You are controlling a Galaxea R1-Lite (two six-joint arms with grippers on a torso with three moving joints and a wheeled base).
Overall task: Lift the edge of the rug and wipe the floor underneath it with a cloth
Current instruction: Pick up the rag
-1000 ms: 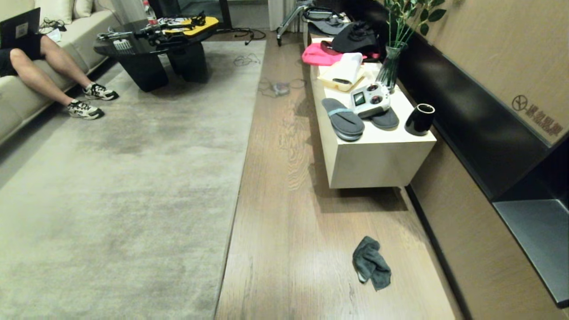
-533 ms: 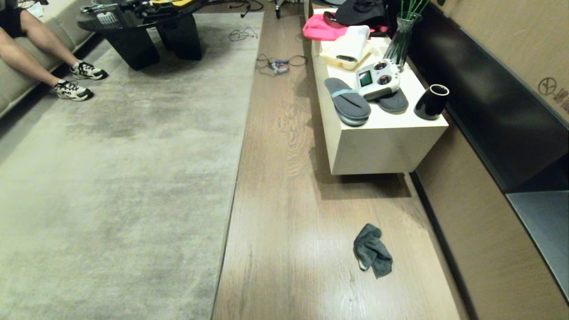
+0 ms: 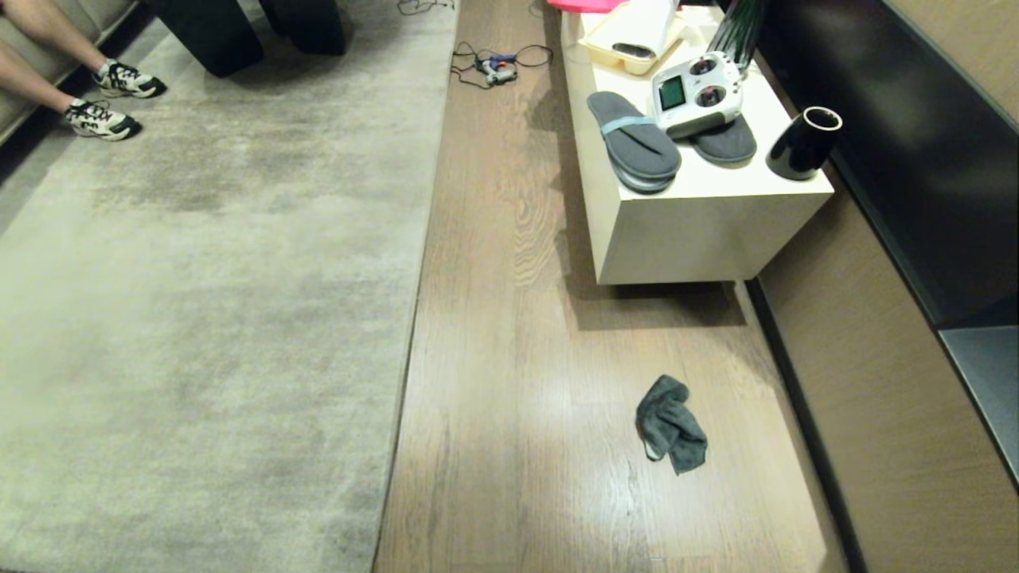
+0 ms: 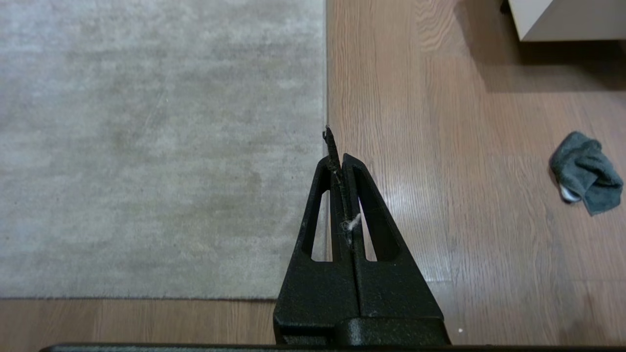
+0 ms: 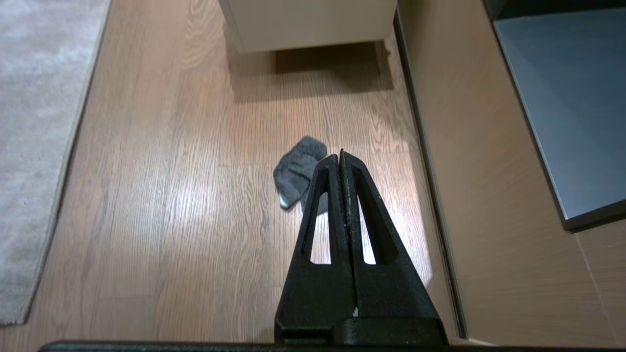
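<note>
The pale grey-beige rug (image 3: 199, 318) fills the left of the head view. Its straight rug edge (image 3: 410, 318) lies flat against the oak-look floor (image 3: 517, 398). The dark grey cloth (image 3: 670, 426) lies crumpled on the floor to the right, a white tag showing. Neither arm shows in the head view. In the left wrist view my left gripper (image 4: 339, 159) hangs shut and empty above the rug edge (image 4: 325, 73), with the cloth (image 4: 584, 171) well off to the side. My right gripper (image 5: 341, 155) is shut and empty above the floor, over the cloth (image 5: 298, 171).
A low white cabinet (image 3: 700, 231) carries grey slippers (image 3: 637, 147), a white remote controller (image 3: 696, 95) and a black cup (image 3: 804, 143). A brown wall with a dark shelf (image 3: 983, 374) bounds the right. Cables (image 3: 497, 64) lie farther along the floor. A seated person's sneakers (image 3: 99, 119) rest on the rug.
The head camera has tipped downward, so the whole scene has slid up the picture. Most of the sofa and the coffee table top have left the view. Rug and cloth have not moved.
</note>
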